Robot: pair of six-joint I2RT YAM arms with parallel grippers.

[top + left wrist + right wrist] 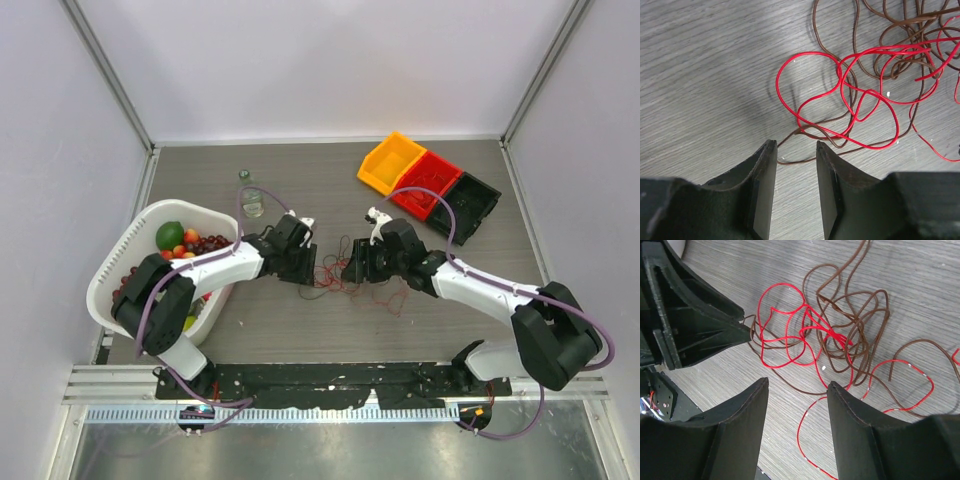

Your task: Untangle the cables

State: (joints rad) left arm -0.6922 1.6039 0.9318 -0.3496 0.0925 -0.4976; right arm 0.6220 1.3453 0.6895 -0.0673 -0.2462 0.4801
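Note:
The cables (332,276) are thin red and dark brown wires tangled in a loose heap on the grey table between my two grippers. In the left wrist view, my left gripper (796,145) is open and empty, low over the table. A brown wire (795,161) passes between its fingertips, and red loops (810,53) lie just beyond. In the right wrist view, my right gripper (797,383) is open and empty. A red wire (798,435) runs between its fingers, with the brown knot (850,335) ahead. The left gripper (695,330) faces it across the heap.
A white basket (140,235) of fruit stands at the left beside the left arm. Yellow (392,160), red (428,182) and black (470,205) bins stand at the back right. A small glass jar (250,200) stands behind the left gripper.

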